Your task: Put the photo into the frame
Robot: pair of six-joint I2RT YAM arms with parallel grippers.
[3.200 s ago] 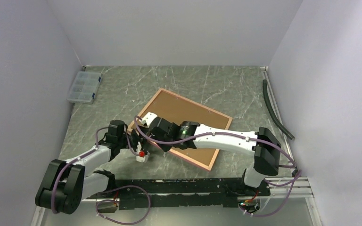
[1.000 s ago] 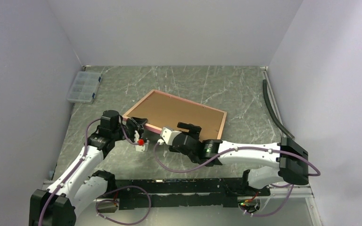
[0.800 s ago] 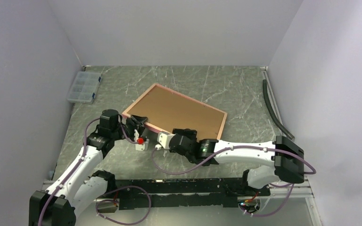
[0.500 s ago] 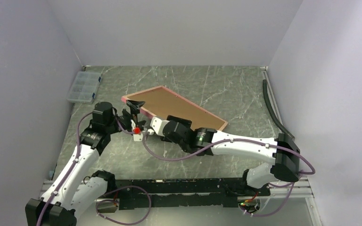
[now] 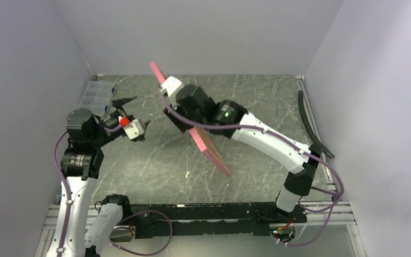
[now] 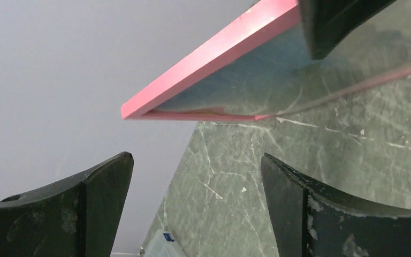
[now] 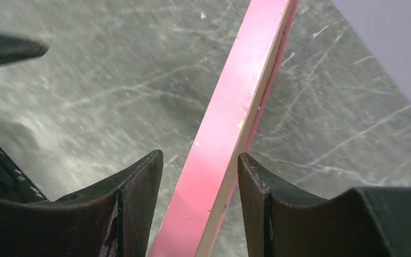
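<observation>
— Jaws of the right gripper (image 7: pixel 200 160): how were they set?
— Pinched on a pink rail of the frame (image 5: pixel 212 152), which was held between them, tilted, off the table (image 5: pixel 155 171).
— And the left gripper (image 6: pixel 195 176)?
— Spread, nothing held; the frame's corner was seen beyond them.

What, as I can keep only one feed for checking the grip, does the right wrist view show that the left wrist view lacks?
Only right wrist: the pink rail of the frame between the jaws of the right gripper. Only left wrist: the frame's corner and pane raised off the table, and the jaws of the left gripper open and empty. Both: the pink frame over the marbled table.
</observation>
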